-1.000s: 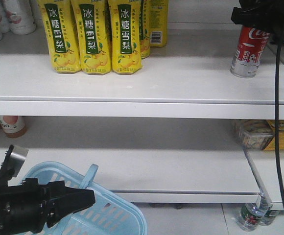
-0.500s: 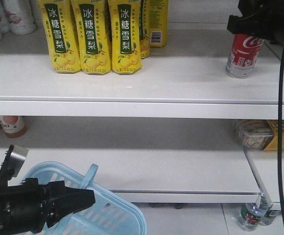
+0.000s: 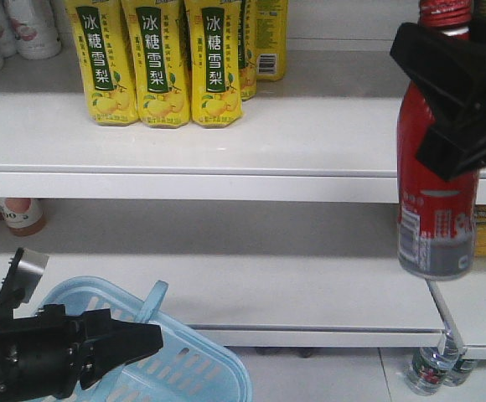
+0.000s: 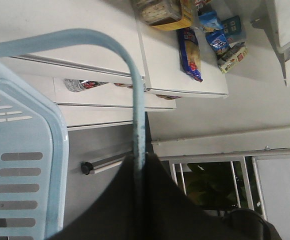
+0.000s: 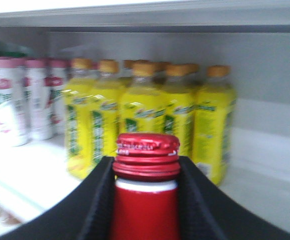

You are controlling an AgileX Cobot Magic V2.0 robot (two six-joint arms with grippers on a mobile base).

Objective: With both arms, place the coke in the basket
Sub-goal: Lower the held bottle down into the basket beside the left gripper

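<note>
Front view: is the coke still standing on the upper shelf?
No. The coke hangs clear of the upper shelf, gripped near its neck by the right end effector.

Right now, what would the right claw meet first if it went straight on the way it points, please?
Probably the yellow bottles, seen beyond the coke the right claw grips; depth is unclear.
</note>
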